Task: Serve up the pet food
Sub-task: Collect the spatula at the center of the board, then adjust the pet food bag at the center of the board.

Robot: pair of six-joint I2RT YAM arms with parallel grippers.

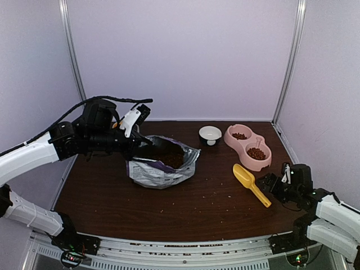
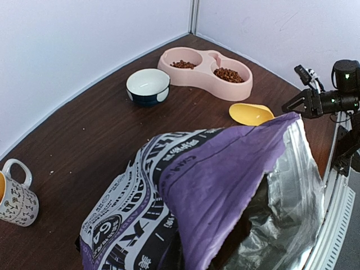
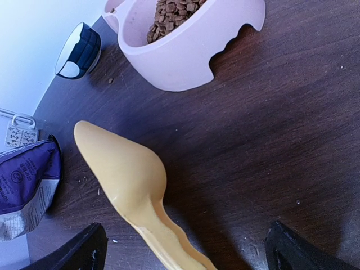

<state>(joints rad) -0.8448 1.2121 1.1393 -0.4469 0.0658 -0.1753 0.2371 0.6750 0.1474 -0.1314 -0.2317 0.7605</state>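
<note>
The purple pet food bag (image 1: 160, 169) lies open at mid-table with brown kibble (image 1: 169, 156) showing inside. My left gripper (image 1: 136, 140) is at the bag's left rim and holds the purple flap (image 2: 225, 180) up; its fingers are hidden behind the flap. Kibble (image 2: 228, 74) fills both cups of the pink double bowl (image 1: 264, 160), which also shows in the right wrist view (image 3: 191, 50). The yellow scoop (image 1: 247, 180) lies empty on the table. My right gripper (image 3: 191, 253) is open, with the scoop's (image 3: 121, 169) handle between its fingers, which do not touch it.
A small white and dark bowl (image 1: 210, 134) stands behind the bag, left of the pink bowl. A patterned mug (image 2: 17, 197) stands at the far left. Loose crumbs dot the table (image 1: 197, 208). Walls close in the back and both sides.
</note>
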